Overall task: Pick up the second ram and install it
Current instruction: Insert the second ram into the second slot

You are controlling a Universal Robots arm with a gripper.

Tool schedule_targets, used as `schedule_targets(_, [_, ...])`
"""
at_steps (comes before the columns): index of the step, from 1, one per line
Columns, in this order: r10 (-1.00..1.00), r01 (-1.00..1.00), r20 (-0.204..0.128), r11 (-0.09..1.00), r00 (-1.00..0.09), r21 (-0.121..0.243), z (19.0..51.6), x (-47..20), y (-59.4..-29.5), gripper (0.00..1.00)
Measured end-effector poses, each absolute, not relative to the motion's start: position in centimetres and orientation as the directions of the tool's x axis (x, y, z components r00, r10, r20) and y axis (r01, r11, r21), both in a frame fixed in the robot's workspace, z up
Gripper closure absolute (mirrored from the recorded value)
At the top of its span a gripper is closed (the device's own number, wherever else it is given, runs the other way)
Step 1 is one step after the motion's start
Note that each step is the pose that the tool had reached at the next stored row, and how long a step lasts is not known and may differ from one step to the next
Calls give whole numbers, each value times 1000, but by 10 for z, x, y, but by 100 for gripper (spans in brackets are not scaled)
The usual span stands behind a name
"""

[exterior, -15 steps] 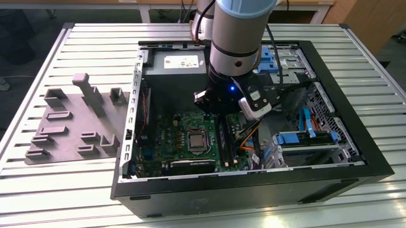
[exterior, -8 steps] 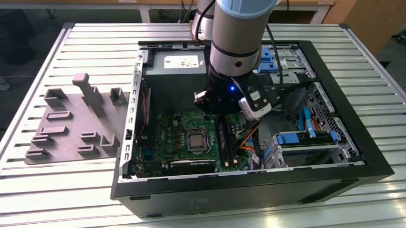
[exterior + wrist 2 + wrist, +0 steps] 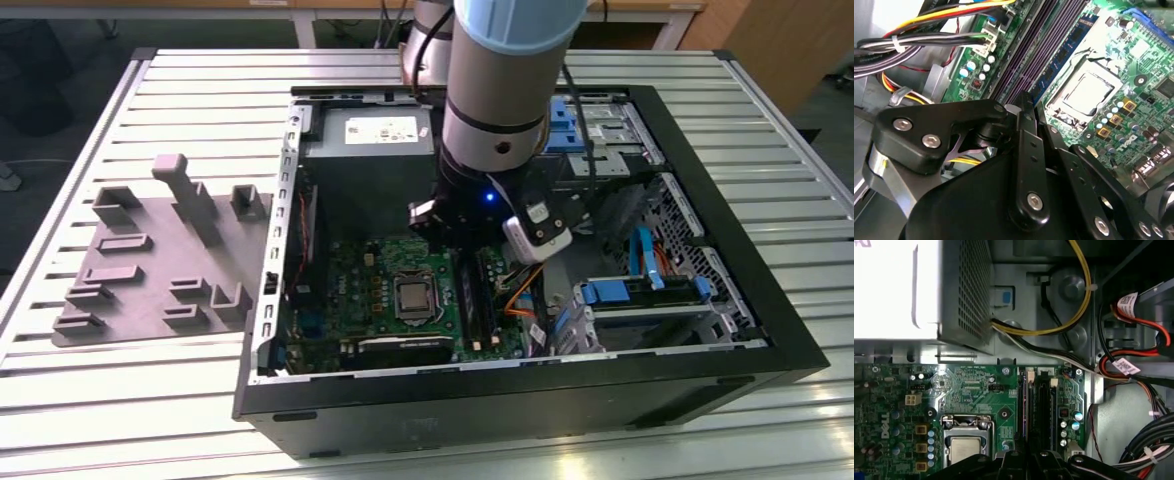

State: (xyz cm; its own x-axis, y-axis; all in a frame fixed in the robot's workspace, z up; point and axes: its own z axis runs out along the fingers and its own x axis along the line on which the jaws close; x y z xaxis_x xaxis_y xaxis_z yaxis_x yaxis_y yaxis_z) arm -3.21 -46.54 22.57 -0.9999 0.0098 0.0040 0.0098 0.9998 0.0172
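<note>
Position: the gripper (image 3: 1026, 102) is down inside the open computer case (image 3: 747, 340), directly over the memory sockets (image 3: 1026, 410) beside the processor (image 3: 965, 450) on the green board (image 3: 969, 390).

Gripper state: nearly closed. Its tip sits right at the sockets, and no grasp can be confirmed.

Task item: a long dark strip (image 3: 1044, 415) stands edge-on in the socket row under the gripper. It is judged to be the second ram, already at or in its socket. Whether it is fully seated cannot be told.

Handling assessment: the stick is judged light, thin and stiff along its length. It would be fragile against twisting or sideways load.

Recommended hold: across the two flat faces near mid-length, clear of the contact edge. Any pressing force should run straight down the socket line.

Hazards: bundled cables (image 3: 1149, 450) lie near the sockets, on the side away from the processor.
</note>
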Motion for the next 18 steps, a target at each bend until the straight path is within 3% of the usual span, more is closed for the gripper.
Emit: schedule_targets(18, [27, 27, 4, 999, -1000, 21, 217, -30, -474, 86])
